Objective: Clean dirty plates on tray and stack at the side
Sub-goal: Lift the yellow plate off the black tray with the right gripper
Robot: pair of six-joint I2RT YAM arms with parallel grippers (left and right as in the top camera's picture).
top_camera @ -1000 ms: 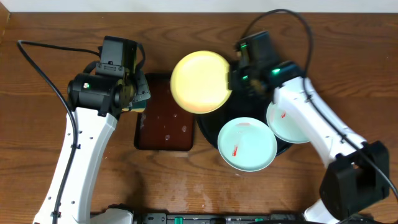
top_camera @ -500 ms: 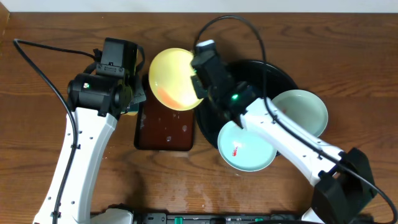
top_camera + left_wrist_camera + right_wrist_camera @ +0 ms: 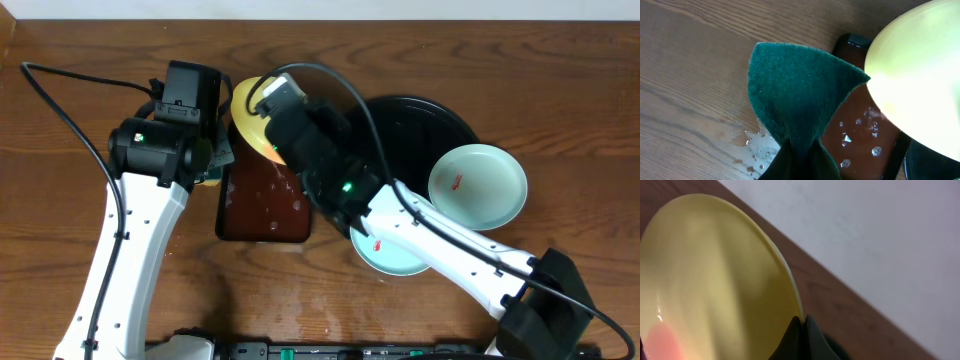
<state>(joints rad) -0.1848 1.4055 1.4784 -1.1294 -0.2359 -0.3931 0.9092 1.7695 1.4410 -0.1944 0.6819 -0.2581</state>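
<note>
Yellow plate (image 3: 248,108) moved left, above brown tray (image 3: 262,215), rim clamped by right claw (image 3: 801,330); green sponge (image 3: 795,95) pinched by left claw (image 3: 796,167).

The overhead camera looks straight down on the desk (image 3: 560,60); the left wrist camera looks mainly at the green sponge, the right one very closely at the yellow plate (image 3: 920,75).
</note>
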